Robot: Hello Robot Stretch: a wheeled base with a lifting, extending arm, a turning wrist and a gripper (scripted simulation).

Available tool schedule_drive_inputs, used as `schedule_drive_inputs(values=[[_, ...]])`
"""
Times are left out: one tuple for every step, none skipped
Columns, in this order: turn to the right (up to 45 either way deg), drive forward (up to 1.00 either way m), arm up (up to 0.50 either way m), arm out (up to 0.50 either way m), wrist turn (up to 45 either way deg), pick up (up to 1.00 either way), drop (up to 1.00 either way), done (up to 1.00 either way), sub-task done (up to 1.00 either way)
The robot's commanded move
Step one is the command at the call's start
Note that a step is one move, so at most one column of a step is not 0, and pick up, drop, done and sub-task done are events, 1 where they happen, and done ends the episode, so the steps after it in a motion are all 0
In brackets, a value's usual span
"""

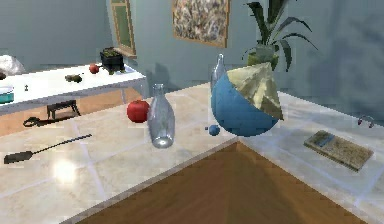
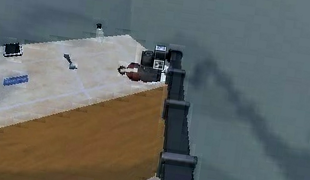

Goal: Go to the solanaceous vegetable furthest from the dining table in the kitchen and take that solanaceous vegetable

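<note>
Approach looking done: we are working the gripper at a reddish blob, counter's two o'clock corner; whether it is holding anything, we cannot tell.

Forward view. Countertop: pale cream with faint grey veining, front edge warm brown wood. Tomato, just toward nine o'clock of centre: plain red. Bottle, at its four o'clock: clear, colourless. Bowl, three o'clock of the bottle: solid blue; crumpled sheet in it tan-gold. Small ball: blue. Utensil, eight o'clock: black. Far table, ten o'clock: white; round thing on it red. Wall picture, twelve o'clock: speckled brown and ochre. Plant, one o'clock: green. Walls blue-grey.

Arm side view. Arm: near black. Gripper: dark. Squares: white, black marks. Flat strip, nine o'clock: blue.
</note>
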Motion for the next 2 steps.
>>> schedule_drive_inputs(values=[[0.0, 0.00, 0.10, 0.00, 0.0, 0.00, 0.00, 0.00, 0.00], [0.0, 0.00, 0.00, 0.00, 0.0, 0.00, 0.00, 1.00, 0.00]])
